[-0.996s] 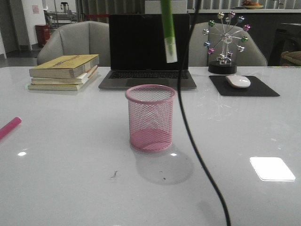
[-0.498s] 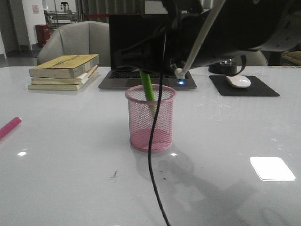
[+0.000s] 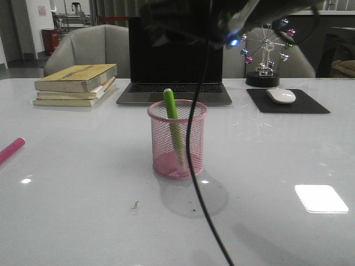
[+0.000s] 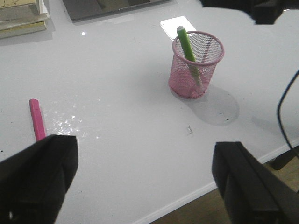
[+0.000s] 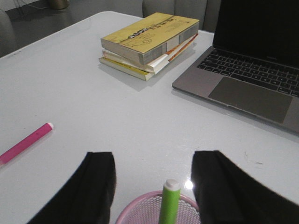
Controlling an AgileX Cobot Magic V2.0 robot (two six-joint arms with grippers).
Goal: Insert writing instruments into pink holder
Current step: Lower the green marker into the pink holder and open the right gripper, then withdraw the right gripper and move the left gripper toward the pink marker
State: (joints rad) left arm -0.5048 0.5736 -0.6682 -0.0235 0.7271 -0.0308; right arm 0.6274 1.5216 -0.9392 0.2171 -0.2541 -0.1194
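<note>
Magenta marker [image 3: 11,150] half cut off

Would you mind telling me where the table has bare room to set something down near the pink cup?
Bare: the wide stretch between the pink holder and the pink marker, and the front strip toward the near edge. Crowded: the far side, with books, laptop, and mouse pad. A black cable hangs before the holder.

An office: laptop [image 3: 175,61], mouse [image 3: 280,95], books [image 3: 76,84], chairs [image 3: 91,49].
</note>
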